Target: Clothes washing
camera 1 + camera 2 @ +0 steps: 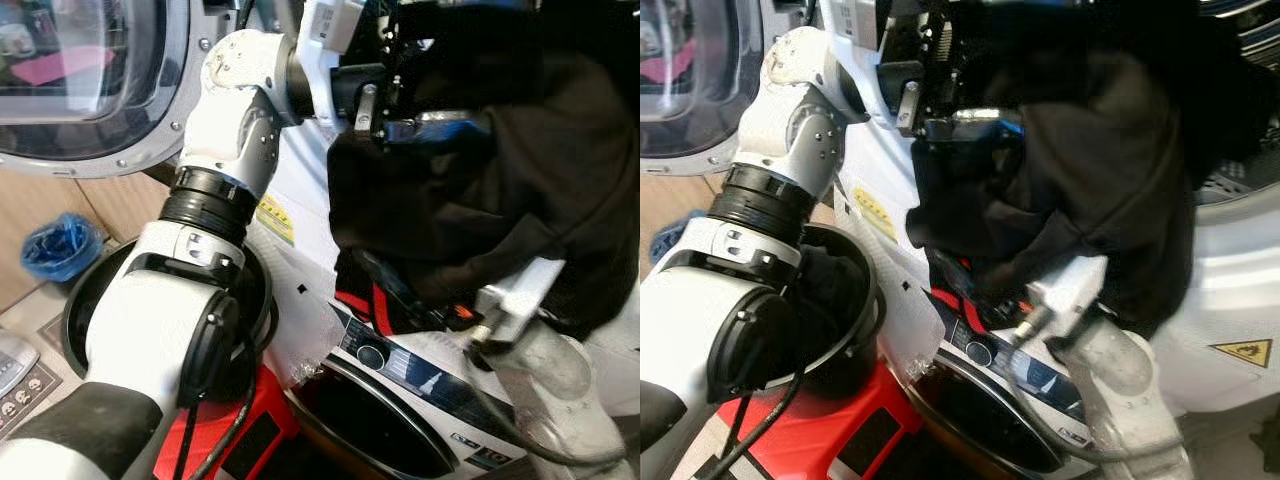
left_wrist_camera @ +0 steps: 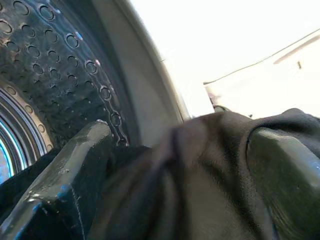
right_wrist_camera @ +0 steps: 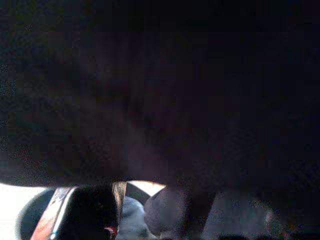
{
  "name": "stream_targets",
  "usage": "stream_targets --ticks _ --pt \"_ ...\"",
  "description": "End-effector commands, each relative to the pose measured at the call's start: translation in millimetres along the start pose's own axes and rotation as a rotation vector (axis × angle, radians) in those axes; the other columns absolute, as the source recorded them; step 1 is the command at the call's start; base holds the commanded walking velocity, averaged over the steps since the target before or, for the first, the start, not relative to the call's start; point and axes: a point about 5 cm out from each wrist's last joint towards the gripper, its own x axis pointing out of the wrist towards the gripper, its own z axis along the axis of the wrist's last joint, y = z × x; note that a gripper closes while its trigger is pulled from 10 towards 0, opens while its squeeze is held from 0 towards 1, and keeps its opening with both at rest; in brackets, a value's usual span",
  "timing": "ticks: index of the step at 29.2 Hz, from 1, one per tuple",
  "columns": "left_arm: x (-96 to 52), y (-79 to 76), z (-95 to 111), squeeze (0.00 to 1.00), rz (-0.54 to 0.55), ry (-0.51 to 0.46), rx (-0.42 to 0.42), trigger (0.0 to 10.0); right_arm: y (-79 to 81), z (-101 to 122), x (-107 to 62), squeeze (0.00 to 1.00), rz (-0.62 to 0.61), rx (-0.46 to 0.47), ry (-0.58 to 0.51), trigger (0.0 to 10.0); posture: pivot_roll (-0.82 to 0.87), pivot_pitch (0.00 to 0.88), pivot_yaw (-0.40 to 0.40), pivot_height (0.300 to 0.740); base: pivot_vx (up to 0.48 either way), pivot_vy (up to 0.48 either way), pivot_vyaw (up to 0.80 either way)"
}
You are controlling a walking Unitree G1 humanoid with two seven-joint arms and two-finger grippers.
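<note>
- Two black fingers (image 2: pixel 55 185) of the left gripper (image 2: pixel 165 175) stand open around a black garment (image 1: pixel 500 170) at the washer drum (image 2: pixel 55 75).
- Right gripper, under the cloth: grip cannot be told.

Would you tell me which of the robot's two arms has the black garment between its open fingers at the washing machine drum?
The left arm: its tool is open around the black garment beside the perforated drum. The right arm sits lower, beneath the hanging cloth.

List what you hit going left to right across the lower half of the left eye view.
Crumpled blue plastic bag → round black laundry basket → white left arm → white washing machine control panel with dial → silver right arm under the hanging black garment.
</note>
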Motion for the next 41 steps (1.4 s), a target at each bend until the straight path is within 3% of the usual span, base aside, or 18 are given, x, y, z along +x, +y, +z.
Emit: stream_targets --ticks 1,6,9,16,18,19,20,21,22,24,26,30,31,33,34,36,39,41 --pt "5.6 1.7 6.4 0.91 -0.021 0.001 0.023 10.0 -3.2 17.2 -1.6 0.0 0.004 0.003 -0.063 10.0 0.04 0.109 -0.019 0.74 0.0 0.0 0.0" --pt "4.6 1.1 8.2 0.91 -0.019 -0.005 0.03 10.0 -22.1 19.9 5.8 0.0 -0.053 -0.137 -0.01 10.0 0.04 0.104 -0.013 0.74 0.0 0.0 0.0" --pt "4.1 0.0 8.4 0.91 -0.021 -0.007 0.032 10.0 -29.2 23.3 9.8 0.0 -0.076 -0.165 -0.013 10.0 0.05 0.105 -0.012 0.74 0.0 0.0 0.0" --pt "2.5 -13.9 10.3 0.91 -0.047 -0.034 0.021 10.0 -53.8 39.6 41.3 0.0 -0.148 -0.331 -0.081 10.0 0.06 0.115 -0.024 0.74 0.0 0.0 0.0" --pt "0.3 -15.2 13.3 0.84 -0.062 -0.043 0.011 10.0 -59.1 45.1 47.4 0.0 -0.163 -0.36 -0.109 10.0 0.07 0.115 -0.025 0.74 0.0 0.0 0.0" --pt "-3.8 -12.3 16.6 0.75 -0.06 -0.052 0.003 10.0 -62.7 49.2 50.8 0.0 -0.172 -0.371 -0.128 10.0 0.07 0.115 -0.025 0.74 0.0 0.0 0.0" --pt "-4.7 -11.8 17.4 0.75 -0.058 -0.053 0.001 10.0 -63.5 49.8 51.5 0.0 -0.174 -0.373 -0.132 10.0 0.07 0.115 -0.025 0.74 0.0 0.0 0.0" --pt "-7.5 -9.8 19.9 0.65 -0.057 -0.061 -0.008 10.0 -65.1 52.2 53.1 0.0 -0.178 -0.383 -0.144 10.0 0.07 0.116 -0.025 0.74 0.0 0.0 0.0" --pt "-9.3 -8.6 21.7 0.65 -0.057 -0.066 -0.015 10.0 -66.2 53.7 54.3 0.0 -0.18 -0.389 -0.152 10.0 0.07 0.116 -0.025 0.74 0.0 0.0 0.0" --pt "-15.8 -8.0 24.7 0.49 -0.044 -0.064 -0.042 10.0 -70.7 68.4 60.4 0.0 -0.177 -0.409 -0.212 10.0 0.08 0.118 -0.028 0.74 0.0 0.0 0.0" --pt "-18.8 -11.1 22.4 0.44 -0.013 -0.066 -0.061 10.0 -75.5 77.1 63.8 0.0 -0.183 -0.426 -0.247 10.0 0.08 0.118 -0.028 0.74 0.0 0.0 0.0" --pt "-24.7 -16.3 18.7 0.43 0.021 -0.072 -0.093 10.0 -85.4 84.4 68.1 0.0 -0.204 -0.467 -0.268 10.0 0.07 0.116 -0.032 0.74 0.0 0.0 0.0" --pt "-34.1 -17.4 23.9 0.0 0.04 -0.107 -0.125 10.0 -92.4 85.5 70.4 0.0 -0.219 -0.484 -0.267 10.0 0.08 0.118 -0.034 0.74 0.0 0.0 0.0" --pt "-40.3 -18.1 29.0 0.0 0.046 -0.133 -0.142 10.0 -95.6 85.3 71.5 0.0 -0.227 -0.492 -0.263 10.0 0.08 0.118 -0.034 0.74 0.0 0.0 0.0" --pt "-46.8 -16.9 45.0 0.0 0.053 -0.23 -0.164 10.0 -97.3 83.5 71.1 0.0 -0.229 -0.492 -0.257 10.0 0.09 0.124 -0.043 0.74 0.0 0.0 0.0" --pt "-51.5 -23.2 65.4 0.0 0.037 -0.32 -0.158 10.0 -98.7 80.7 70.5 0.0 -0.233 -0.481 -0.254 10.0 0.09 0.125 -0.045 0.74 0.0 0.0 0.0" --pt "-55.1 -34.8 76.7 0.0 0.024 -0.316 -0.132 10.0 -98.3 75.7 71.5 0.0 -0.236 -0.469 -0.253 10.0 0.1 0.125 -0.048 0.74 0.0 0.0 0.0" --pt "-55.8 -38.2 72.9 0.0 0.024 -0.275 -0.136 10.0 -99.2 74.4 72.2 0.0 -0.237 -0.466 -0.254 10.0 0.09 0.124 -0.045 0.74 0.0 0.0 0.0"
